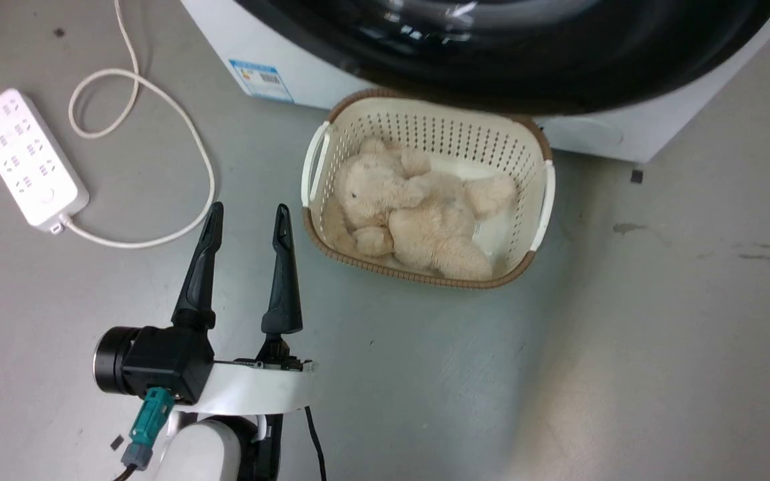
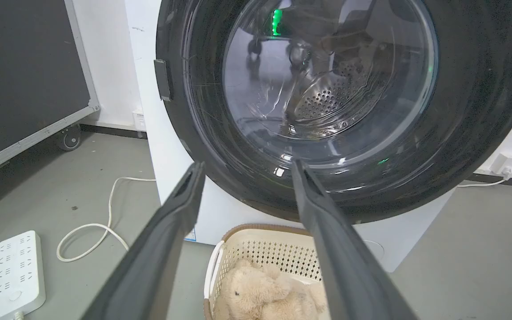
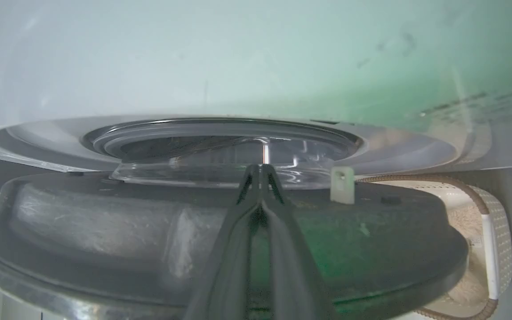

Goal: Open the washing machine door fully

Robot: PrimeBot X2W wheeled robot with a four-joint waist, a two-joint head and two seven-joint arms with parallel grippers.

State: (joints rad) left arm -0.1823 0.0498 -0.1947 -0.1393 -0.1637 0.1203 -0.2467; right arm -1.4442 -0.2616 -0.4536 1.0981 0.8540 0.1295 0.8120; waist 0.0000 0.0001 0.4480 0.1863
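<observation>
The left gripper (image 1: 249, 210) hangs over the floor (image 1: 625, 347) beside the basket (image 1: 547, 200), fingers spread wide, holding nothing. The right gripper (image 3: 260, 168) is pinched tight, tips poking into the gap between the black door (image 3: 105, 231) and the white washing machine (image 3: 238, 53). The door is only ajar. A teddy bear (image 1: 418, 214) lies in the basket.

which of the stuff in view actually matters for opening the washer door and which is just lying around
For the job:
washing machine door
washing machine
right gripper, shut, at the door's inner side
left gripper, open

Lying about:
basket holding a plush bear
power strip and its cord
wheeled black case
</observation>
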